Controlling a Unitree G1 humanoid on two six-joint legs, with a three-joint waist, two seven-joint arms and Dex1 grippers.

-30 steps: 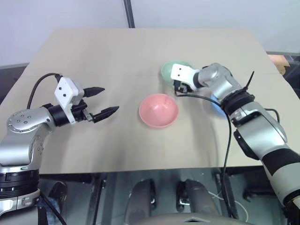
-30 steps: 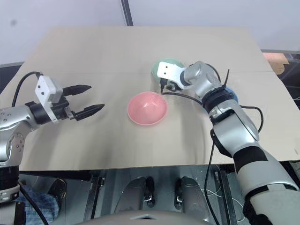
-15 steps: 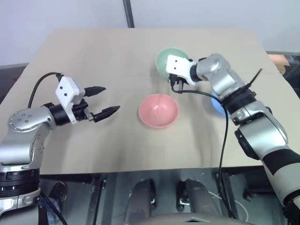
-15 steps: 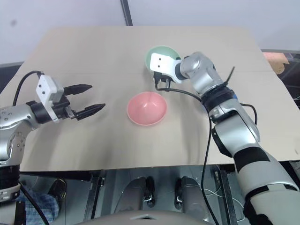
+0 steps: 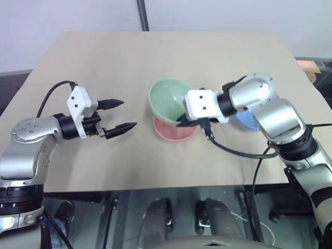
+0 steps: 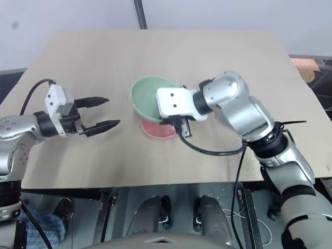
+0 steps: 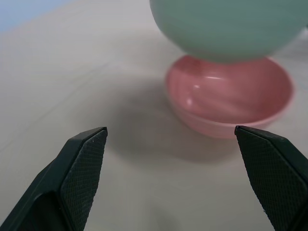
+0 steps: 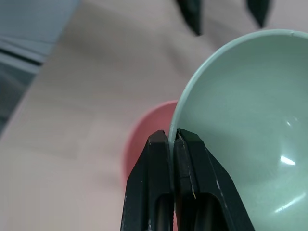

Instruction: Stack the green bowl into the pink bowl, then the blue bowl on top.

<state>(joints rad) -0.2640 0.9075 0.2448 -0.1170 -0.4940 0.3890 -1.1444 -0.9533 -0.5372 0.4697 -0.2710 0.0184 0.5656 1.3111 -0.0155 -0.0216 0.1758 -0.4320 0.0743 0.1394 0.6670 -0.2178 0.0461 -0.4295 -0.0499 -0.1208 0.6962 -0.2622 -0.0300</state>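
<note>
My right gripper point(image 5: 182, 120) is shut on the rim of the green bowl point(image 5: 167, 98) and holds it tilted in the air just above the pink bowl point(image 5: 174, 132). In the right wrist view the fingers point(image 8: 163, 159) pinch the green bowl's point(image 8: 245, 120) edge, with the pink bowl point(image 8: 147, 139) beneath. The pink bowl rests on the table's middle. The blue bowl point(image 5: 247, 120) sits on the table to the right, partly hidden behind my right arm. To the left of the bowls my left gripper point(image 5: 122, 114) hovers open and empty, pointing at the pink bowl point(image 7: 231, 96).
The beige table point(image 5: 155, 57) stretches far behind the bowls and to the left. A black cable point(image 5: 233, 153) loops from my right wrist over the table's front. A dark pole point(image 5: 141, 14) stands behind the far edge.
My right gripper closed on the green bowl's rim, lifted it off the far table and carried it toward me, over the pink bowl. The blue bowl is now more exposed. The left gripper barely moved.
</note>
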